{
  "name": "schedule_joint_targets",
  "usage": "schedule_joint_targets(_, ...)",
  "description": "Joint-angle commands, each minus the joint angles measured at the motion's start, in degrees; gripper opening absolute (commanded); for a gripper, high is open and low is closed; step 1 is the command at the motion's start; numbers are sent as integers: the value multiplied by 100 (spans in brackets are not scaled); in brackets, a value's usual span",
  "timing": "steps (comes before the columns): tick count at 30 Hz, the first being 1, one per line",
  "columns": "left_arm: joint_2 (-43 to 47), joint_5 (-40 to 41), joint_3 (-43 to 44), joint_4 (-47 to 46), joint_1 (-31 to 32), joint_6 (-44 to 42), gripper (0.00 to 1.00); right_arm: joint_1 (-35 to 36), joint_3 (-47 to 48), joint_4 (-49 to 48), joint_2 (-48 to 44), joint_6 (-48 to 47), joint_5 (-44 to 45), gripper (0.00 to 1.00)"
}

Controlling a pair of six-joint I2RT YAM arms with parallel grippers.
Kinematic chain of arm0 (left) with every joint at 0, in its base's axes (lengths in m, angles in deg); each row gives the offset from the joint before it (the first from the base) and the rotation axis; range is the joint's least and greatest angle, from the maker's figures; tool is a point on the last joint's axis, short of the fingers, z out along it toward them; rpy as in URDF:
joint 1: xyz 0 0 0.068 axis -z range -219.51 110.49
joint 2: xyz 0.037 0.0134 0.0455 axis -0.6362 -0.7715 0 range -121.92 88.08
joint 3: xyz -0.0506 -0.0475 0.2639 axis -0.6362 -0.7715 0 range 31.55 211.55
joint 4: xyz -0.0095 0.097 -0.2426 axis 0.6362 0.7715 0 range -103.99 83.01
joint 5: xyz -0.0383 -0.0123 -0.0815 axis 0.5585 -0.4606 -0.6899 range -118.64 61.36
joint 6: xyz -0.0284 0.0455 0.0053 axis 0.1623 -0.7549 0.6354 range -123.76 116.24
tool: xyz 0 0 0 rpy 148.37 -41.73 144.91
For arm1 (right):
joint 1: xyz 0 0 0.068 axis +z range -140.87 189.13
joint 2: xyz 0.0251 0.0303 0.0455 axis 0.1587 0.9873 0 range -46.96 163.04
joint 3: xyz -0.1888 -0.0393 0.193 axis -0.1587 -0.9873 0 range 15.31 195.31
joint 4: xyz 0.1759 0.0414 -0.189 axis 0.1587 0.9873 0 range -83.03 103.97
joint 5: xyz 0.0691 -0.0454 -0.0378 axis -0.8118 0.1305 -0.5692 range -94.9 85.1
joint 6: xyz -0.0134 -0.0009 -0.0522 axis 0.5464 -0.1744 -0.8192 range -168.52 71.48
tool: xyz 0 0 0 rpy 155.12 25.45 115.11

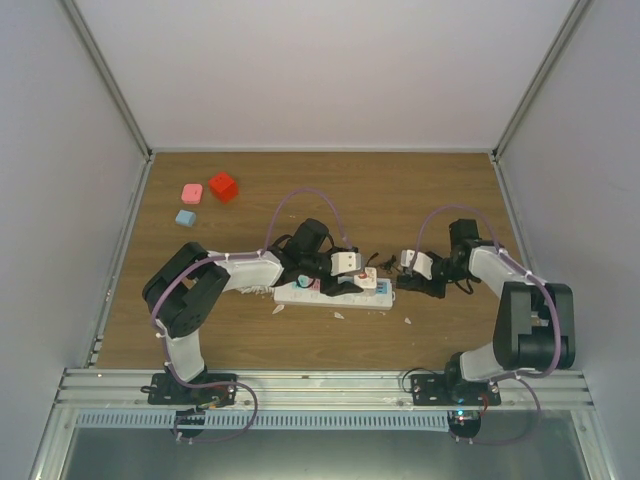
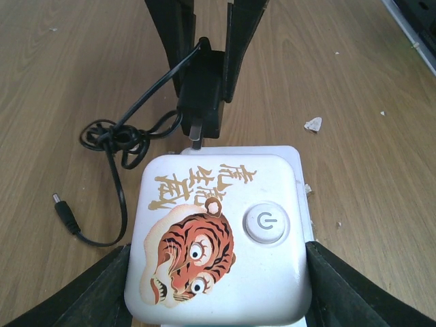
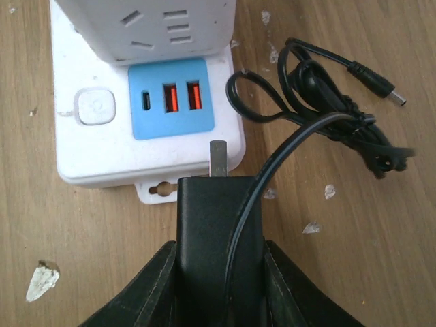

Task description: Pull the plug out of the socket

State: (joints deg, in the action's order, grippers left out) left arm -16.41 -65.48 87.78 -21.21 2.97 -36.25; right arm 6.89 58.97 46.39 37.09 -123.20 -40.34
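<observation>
Beside socket (image 3: 82, 158), right fingers (image 3: 146, 293) pinching plug (image 3: 211, 231), left fingers (image 2: 340, 293) clasping tiger cube (image 2: 218, 231), cord (image 3: 327, 116) coiled

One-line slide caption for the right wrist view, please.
Right gripper holding the black plug, prong exposed, at the end of the socket beside its blue USB panel.

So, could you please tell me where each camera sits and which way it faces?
Top external: above and behind the bases, looking down on the table; left arm and right arm show.
Left wrist: on the left arm, looking along the left jaws at the tiger-print adapter they grip.
Right wrist: on the right arm, looking along the right jaws at the black plug they hold and the power strip.
Shared: both wrist views show plug and cord, from opposite sides.
</observation>
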Motion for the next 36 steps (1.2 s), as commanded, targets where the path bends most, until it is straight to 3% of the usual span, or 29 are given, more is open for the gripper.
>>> schedule_joint_targets(1,-256,349,-146,678,-64,-132,30,-65,75,312,-209,-189,352,24)
schedule_joint_targets(11,-181,292,-12,897,-73,-95,38,-423,1018,1217,-267,-85,-847,24)
schedule_joint_targets(22,429,286,511,1633,-203,-229,81,-440,1681,1594,-721,227,-1538,25)
schedule_joint_targets(36,1911,-365,906,2748,-618,-640,86,-5,2330,1897,-1092,367,-1908,28)
